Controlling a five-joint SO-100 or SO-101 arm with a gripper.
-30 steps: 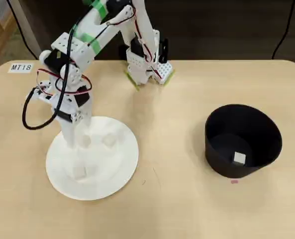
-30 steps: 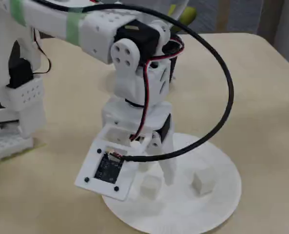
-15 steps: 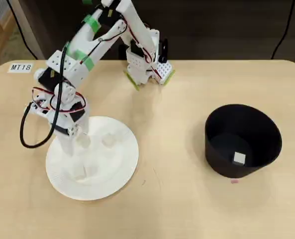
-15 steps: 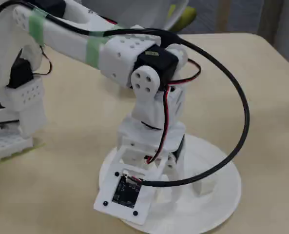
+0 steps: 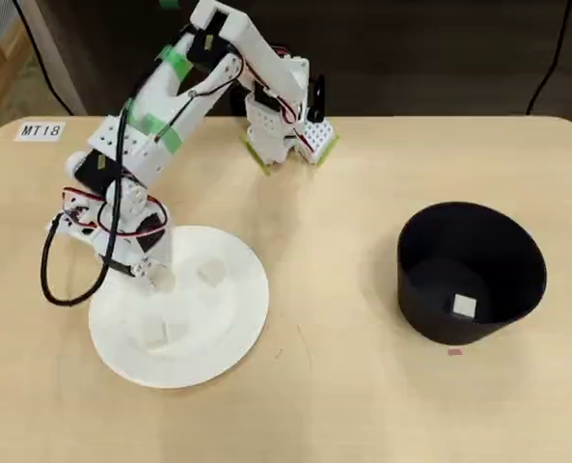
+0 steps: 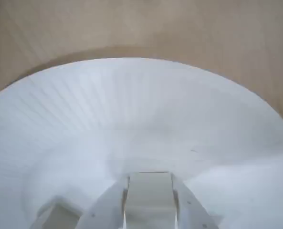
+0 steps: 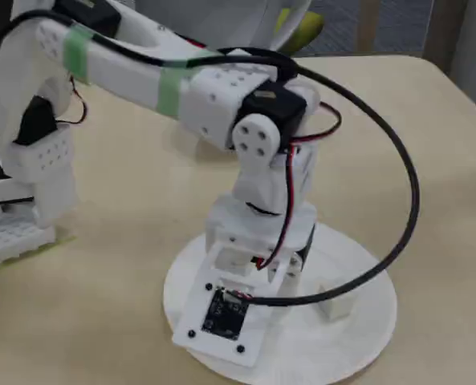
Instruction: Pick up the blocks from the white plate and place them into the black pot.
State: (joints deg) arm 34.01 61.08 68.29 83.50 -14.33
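While my white two-finger claw [image 6: 149,210] hangs low over the large round white plate [image 6: 131,109], its jaws stand slightly apart with a small pale cube [image 6: 149,193] set squarely between them. In the wrist view the cube fills nearly the whole gap, a finger close on either side, but I cannot tell whether the pads already press its faces. The cube has no long axis; its flat sides lie parallel to my fingers, so a straight squeeze looks right to me.

A second pale cube [image 6: 55,217] lies on the plate just left of the claw in that view. In the overhead view another cube [image 5: 209,274] sits right of the claw [image 5: 149,278] near the plate's middle, and that second one towards the plate's near side.

Well away from the plate, to its right in the overhead view, stands the matte black round pot [image 5: 430,251] with one pale cube [image 5: 464,308] already on its floor.
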